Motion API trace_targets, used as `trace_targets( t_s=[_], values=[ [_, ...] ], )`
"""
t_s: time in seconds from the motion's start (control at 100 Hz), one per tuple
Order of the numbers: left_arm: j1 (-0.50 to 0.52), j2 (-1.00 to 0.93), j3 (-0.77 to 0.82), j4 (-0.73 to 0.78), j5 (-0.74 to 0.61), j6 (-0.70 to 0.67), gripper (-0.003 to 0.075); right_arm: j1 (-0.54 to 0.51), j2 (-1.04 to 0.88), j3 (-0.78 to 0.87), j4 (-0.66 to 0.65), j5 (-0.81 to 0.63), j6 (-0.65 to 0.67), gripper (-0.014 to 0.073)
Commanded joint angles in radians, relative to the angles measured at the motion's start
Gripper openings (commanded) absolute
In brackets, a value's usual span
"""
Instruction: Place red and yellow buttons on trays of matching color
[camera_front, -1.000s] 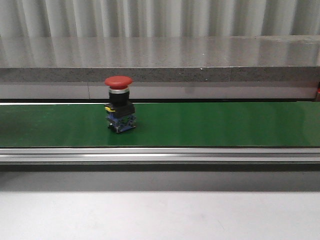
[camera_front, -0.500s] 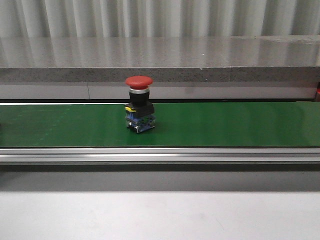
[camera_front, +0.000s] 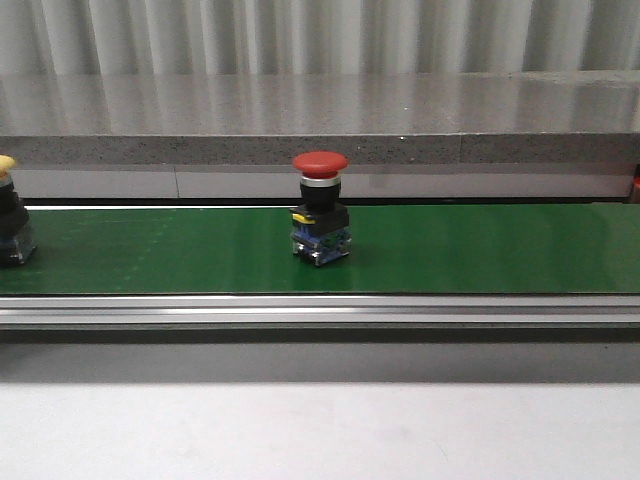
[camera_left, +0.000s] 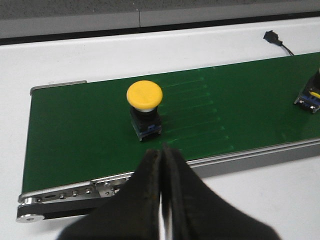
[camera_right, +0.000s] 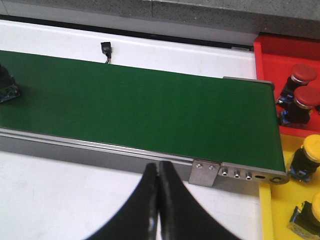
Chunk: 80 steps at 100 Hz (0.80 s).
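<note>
A red button (camera_front: 320, 163) on a black and blue base stands upright mid-belt on the green conveyor (camera_front: 450, 250). A yellow button (camera_front: 8, 165) enters at the belt's left end; the left wrist view shows the yellow button (camera_left: 144, 95) upright just beyond my left gripper (camera_left: 163, 148), which is shut and empty at the belt's near rail. The red button's base (camera_left: 311, 97) shows at that view's edge. My right gripper (camera_right: 158, 165) is shut and empty over the white table before the belt. The red tray (camera_right: 280, 50) holds two red buttons (camera_right: 303, 73). The yellow tray (camera_right: 280, 210) holds two yellow buttons (camera_right: 312, 148).
The conveyor's metal end bracket (camera_right: 235, 173) lies just right of my right gripper. A small black connector with a cable (camera_right: 105, 48) rests on the white table beyond the belt. A grey stone ledge (camera_front: 320, 150) runs behind the conveyor.
The red button has ridden the belt to the right, from left of centre to the middle. The yellow button has come into the front view at the left edge.
</note>
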Motion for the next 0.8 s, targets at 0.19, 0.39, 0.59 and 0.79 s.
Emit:
trace_targets(
  t_s=[0.19,0.39,0.59,0.79],
  values=[
    [-0.008,-0.122,0.05,-0.014,-0.082,0.002,-0.002,0.016,0.114,-0.072,0.001,-0.006,-0.009,-0.0057],
    [-0.008,-0.122,0.05,0.011,-0.087,0.002,-0.002,0.081,0.232,-0.191,0.001,-0.004,-0.01,-0.005],
    [-0.008,-0.122,0.05,0.011,-0.085,0.002,-0.002,0.145,0.409,-0.339,0.001,0.07,-0.02,0.0162],
    [-0.008,-0.122,0.05,0.011,-0.085,0.002,-0.002,0.231,0.594,-0.483,0.004,0.146,-0.02,0.0526]
  ],
)
